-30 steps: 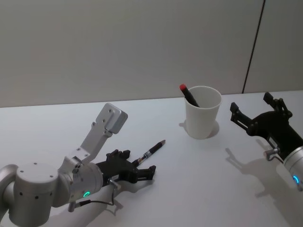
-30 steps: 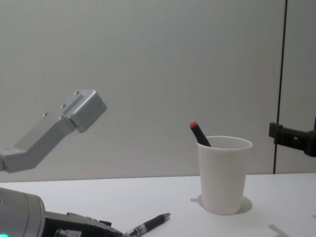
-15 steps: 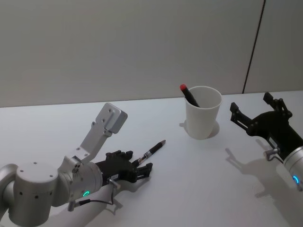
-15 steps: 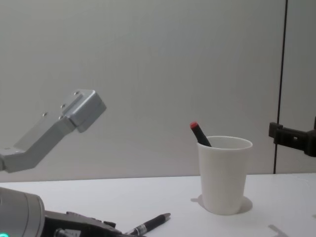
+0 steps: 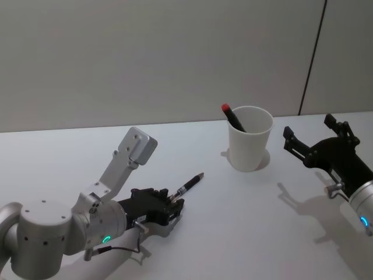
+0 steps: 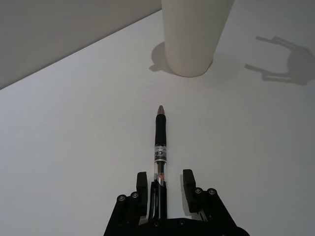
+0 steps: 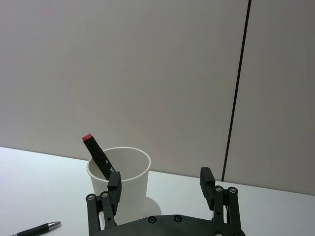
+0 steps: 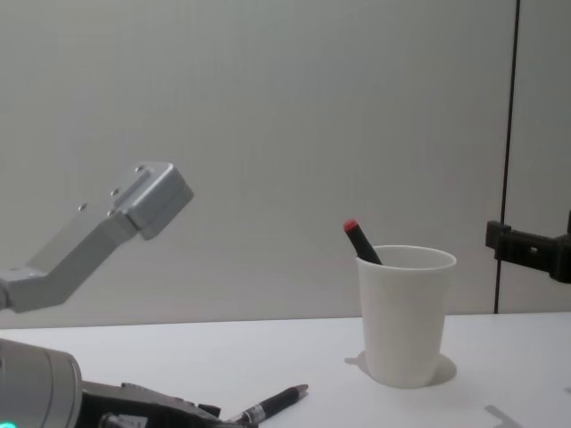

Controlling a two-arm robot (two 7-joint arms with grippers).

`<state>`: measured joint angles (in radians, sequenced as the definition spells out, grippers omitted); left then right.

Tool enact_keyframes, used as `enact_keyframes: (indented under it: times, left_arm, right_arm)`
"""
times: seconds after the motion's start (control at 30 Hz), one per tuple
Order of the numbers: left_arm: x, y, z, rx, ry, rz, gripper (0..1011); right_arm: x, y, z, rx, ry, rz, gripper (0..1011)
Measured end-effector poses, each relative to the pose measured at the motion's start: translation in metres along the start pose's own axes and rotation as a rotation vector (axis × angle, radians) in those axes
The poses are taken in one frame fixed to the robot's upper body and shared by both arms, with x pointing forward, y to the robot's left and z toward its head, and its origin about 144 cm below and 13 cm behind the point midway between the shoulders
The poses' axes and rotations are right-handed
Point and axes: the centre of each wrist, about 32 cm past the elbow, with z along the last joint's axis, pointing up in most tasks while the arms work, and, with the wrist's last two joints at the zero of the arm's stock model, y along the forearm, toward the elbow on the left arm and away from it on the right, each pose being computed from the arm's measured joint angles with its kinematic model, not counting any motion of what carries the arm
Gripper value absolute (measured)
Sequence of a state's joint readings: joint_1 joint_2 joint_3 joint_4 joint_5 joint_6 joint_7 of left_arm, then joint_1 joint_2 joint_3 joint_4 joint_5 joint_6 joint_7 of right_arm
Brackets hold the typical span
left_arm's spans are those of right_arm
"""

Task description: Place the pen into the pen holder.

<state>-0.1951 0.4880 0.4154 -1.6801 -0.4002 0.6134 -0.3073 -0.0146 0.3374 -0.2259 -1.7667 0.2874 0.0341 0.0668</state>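
Pen (image 6: pixel 160 142) lies on the bench (image 6: pixel 74 147) inside my left hand (image 6: pixel 165 180), which is narrowed around it without touching. Paper cup (image 5: pixel 250 140) stands ahead of that hand; my right hand (image 5: pixel 309 127) gapes wide.

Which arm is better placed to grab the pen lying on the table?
Left. The left gripper has its fingers either side of the pen at its rear end. The right gripper hangs open on the pen holder's far side, away from it.
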Motion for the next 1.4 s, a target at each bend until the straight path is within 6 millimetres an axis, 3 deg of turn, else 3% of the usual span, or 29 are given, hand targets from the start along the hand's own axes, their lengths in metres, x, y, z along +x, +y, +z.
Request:
enact_keyframes:
  times: [0.27, 0.43, 0.77, 1.4]
  left_arm:
    - [-0.0001, -0.0001, -0.0001, 0.000, 0.000, -0.001, 386]
    - [-0.0001, -0.0001, -0.0001, 0.001, 0.000, -0.002, 281]
    - [-0.0001, -0.0001, -0.0001, 0.001, 0.000, -0.003, 163]
    - [-0.0018, 0.0004, -0.0026, -0.041, 0.031, 0.023, 163]
  right_arm:
    - [0.0000, 0.0000, 0.0000, 0.000, 0.000, 0.000, 1001]
    - [0.0000, 0.0000, 0.0000, 0.000, 0.000, 0.000, 1001]
    - [0.0000, 0.0000, 0.0000, 0.000, 0.000, 0.000, 1001]
    - [0.0000, 0.0000, 0.0000, 0.000, 0.000, 0.000, 1001]
